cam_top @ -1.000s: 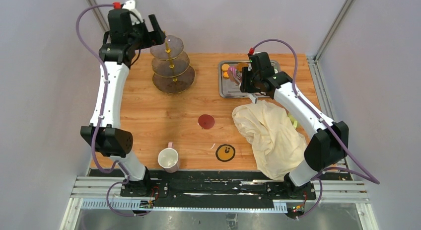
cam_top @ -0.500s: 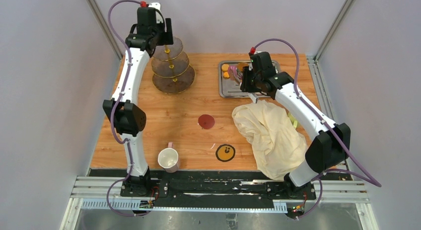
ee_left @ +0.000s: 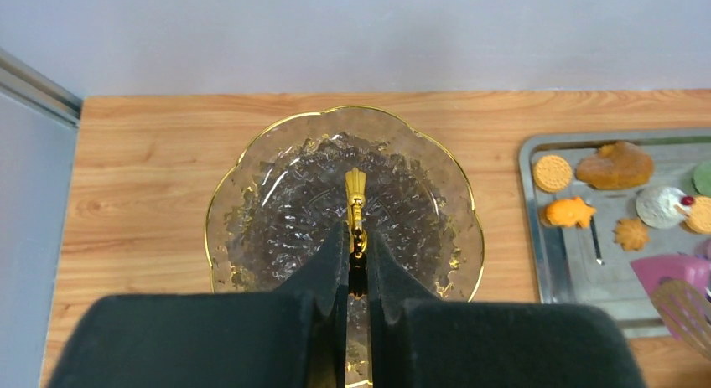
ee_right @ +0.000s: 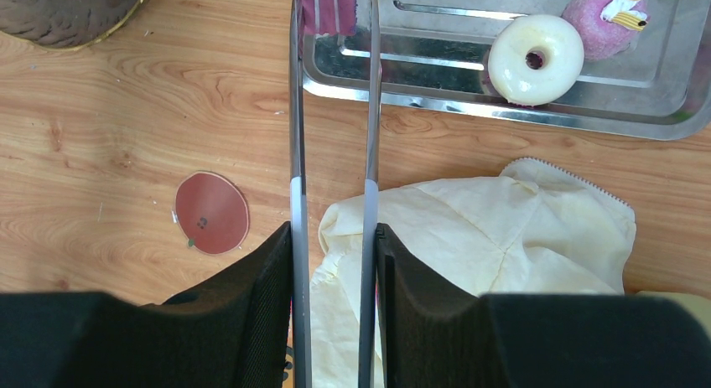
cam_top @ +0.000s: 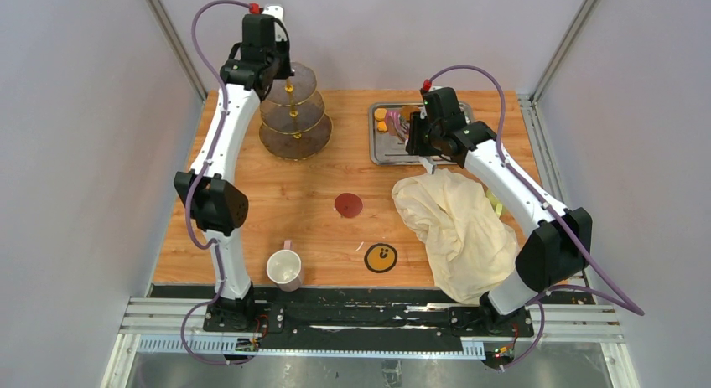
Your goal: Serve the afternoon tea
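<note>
Wood-grain tabletop (cam_top: 251,195) fills a grey-walled booth, and every place below is given from the steel tray (cam_top: 381,151) at its far right.

Nearest the arm bases, a pale mug (cam_top: 284,269) stands upright, well to the near left of the tray. A yellow coaster (cam_top: 381,257) with a face on it lies straight towards the bases from the tray's left end. The cream cloth (cam_top: 457,225) lies crumpled just on the tray's near side, its upper folds close to the tray's rim. A red disc (cam_top: 349,205) lies flat between the coaster and the tray, left of the cloth.

The right hand (ee_right: 333,237) hovers over the tray's near edge, clamped on a pair of metal tongs (ee_right: 370,111) whose dark pink tips reach into the tray's left part. In the tray lie a white donut (ee_right: 537,59), a pink cake (ee_right: 605,9) beside it, a round biscuit (ee_left: 552,173), an orange fish-shaped piece (ee_left: 569,212), a brown piece (ee_left: 614,164) and a white cake with a red dot (ee_left: 662,205).

Left of the tray, well apart from it, stands the three-tier glass stand (cam_top: 293,132). The left hand (ee_left: 356,245) is above it, pinched narrow on the gold stem (ee_left: 355,187) just over the top plate.
</note>
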